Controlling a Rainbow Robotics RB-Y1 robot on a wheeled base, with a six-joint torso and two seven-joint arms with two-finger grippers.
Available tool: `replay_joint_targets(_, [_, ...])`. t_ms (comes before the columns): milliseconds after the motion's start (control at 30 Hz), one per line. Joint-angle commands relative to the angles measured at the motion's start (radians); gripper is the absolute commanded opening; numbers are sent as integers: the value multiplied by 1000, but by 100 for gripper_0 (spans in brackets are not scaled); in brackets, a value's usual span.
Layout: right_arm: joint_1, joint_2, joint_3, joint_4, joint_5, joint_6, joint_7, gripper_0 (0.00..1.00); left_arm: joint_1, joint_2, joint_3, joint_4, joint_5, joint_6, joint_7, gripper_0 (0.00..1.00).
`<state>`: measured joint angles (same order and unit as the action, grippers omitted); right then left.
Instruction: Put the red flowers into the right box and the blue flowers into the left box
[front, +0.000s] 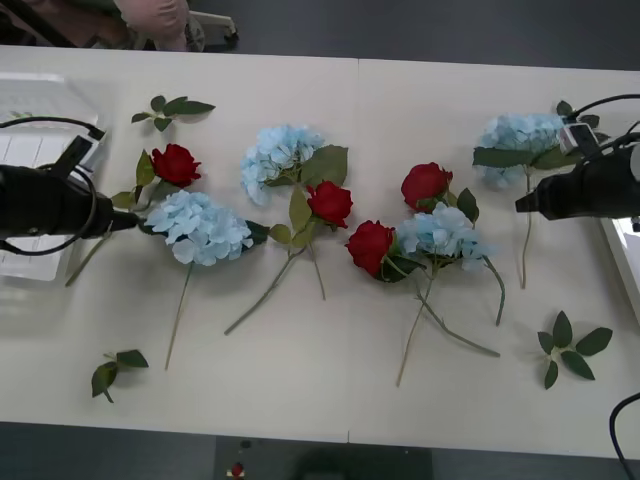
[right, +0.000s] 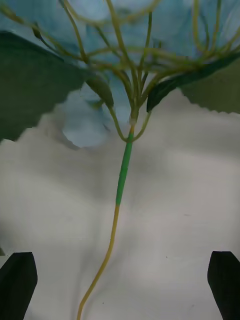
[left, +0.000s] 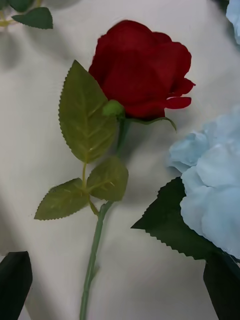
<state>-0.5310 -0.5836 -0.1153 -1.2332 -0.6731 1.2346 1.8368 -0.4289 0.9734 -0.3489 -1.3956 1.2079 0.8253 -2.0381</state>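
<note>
Both tools spread, straddling stems; left tool (left: 120, 287) over a red rose (left: 142, 70), right tool (right: 120, 285) under a blue cluster (front: 520, 135); looks like pre-grasp, next they'd lower and pinch.

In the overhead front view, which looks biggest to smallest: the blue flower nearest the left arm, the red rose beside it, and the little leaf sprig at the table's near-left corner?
1. Blue flower
2. Red rose
3. Leaf sprig, though its spread looks close to the rose bloom.

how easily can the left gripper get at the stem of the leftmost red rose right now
Probably yes. The left gripper is open with the red rose stem lying between its fingers on bare table. A blue flower and its leaf crowd one side, so it might brush them.
</note>
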Motion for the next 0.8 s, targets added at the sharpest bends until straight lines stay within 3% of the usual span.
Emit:
replay_joint_targets(33, [-9, 4, 17, 47, 4, -61, -50, 100, -91, 1, -91, 67, -28, -54, -53, 100])
replay_joint_targets(300, [-9, 41, 34, 78, 29, -136, -60, 100, -206, -64, -229, 227, -68, -115, -73, 100])
replay_joint_targets(567, [-9, 51, 109, 84, 60, -225, -134, 100, -272, -147, -234, 334, -192, -126, -88, 100])
replay_joint_targets(667, [-9, 50, 118, 84, 70, -230, -151, 65, -280, -163, -234, 366, -206, -141, -88, 100])
replay_joint_targets(733, [-9, 50, 118, 84, 75, -230, -151, 53, -281, -170, -234, 380, -208, -156, -88, 92])
replay_joint_targets(800, [-9, 50, 118, 95, 81, -230, -152, 20, -281, -174, -234, 392, -208, -161, -88, 76])
